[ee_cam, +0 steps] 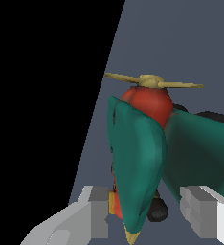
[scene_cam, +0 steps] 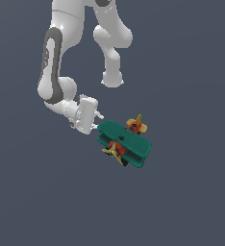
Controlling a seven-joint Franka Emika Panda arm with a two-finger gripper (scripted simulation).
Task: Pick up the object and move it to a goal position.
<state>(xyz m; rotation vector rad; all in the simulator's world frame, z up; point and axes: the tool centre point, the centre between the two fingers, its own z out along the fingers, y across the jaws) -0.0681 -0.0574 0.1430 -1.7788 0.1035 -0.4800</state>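
Note:
The toy biplane (scene_cam: 126,141) has two teal-green wings, a red-orange body, a yellow propeller and a yellow tail. It sits tilted on the surface, nose toward the bottom of the exterior view. My gripper (scene_cam: 100,124) is near the wing ends on the exterior view's left. In the wrist view the biplane (ee_cam: 138,153) fills the middle, with its propeller (ee_cam: 152,82) far from the camera. My gripper (ee_cam: 145,208) has one grey finger (ee_cam: 98,210) on each side of the wing ends and is open. A small black wheel (ee_cam: 158,210) shows between the fingers.
The white arm (scene_cam: 56,62) reaches down from the top of the exterior view. A plain dark grey-blue surface (scene_cam: 181,192) lies all around. In the wrist view a black area (ee_cam: 37,95) borders the grey surface.

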